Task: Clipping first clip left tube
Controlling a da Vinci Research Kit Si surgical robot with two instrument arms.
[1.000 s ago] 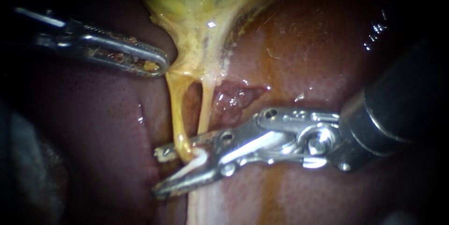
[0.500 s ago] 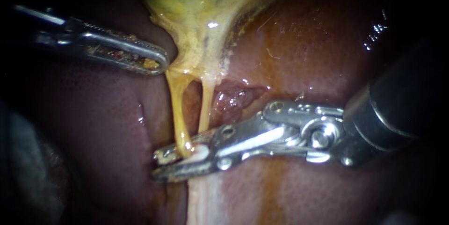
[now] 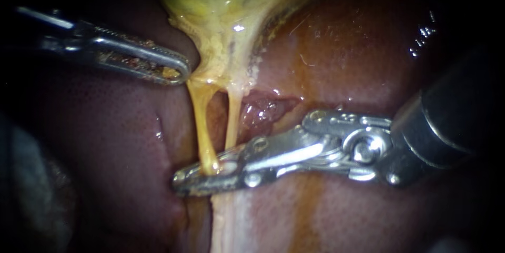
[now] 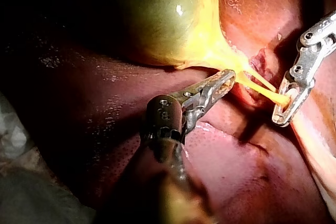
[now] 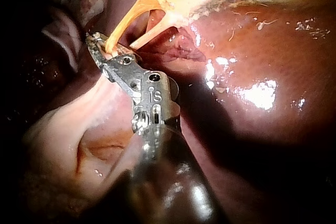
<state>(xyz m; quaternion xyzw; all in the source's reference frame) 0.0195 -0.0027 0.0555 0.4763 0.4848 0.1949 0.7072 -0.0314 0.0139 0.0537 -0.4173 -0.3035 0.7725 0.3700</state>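
Two thin tubes run down from the yellow gallbladder [image 3: 226,16] onto the liver [image 3: 115,137]. The left tube [image 3: 201,121] is orange-yellow and the right tube [image 3: 232,121] is paler. My right instrument [image 3: 184,180] comes in from the right, and its jaws are closed across the lower end of the left tube. A bit of white clip [image 3: 228,168] shows between them. The right wrist view shows the same jaws [image 5: 98,44] pinching that tube [image 5: 126,22]. My left instrument [image 3: 178,72] is shut on the gallbladder's lower edge [image 4: 231,61], holding it taut.
A raw reddish patch [image 3: 263,108] lies on the liver just right of the tubes. A pale whitish band of tissue [image 3: 226,221] runs downward under the right jaws. The dark shaft of my right instrument [image 3: 452,121] fills the right side.
The right instrument's jaws went from wide open around the left tube to closed on it, squeezing the white clip flat. Its wrist drifted slightly right and up. The left instrument held still.
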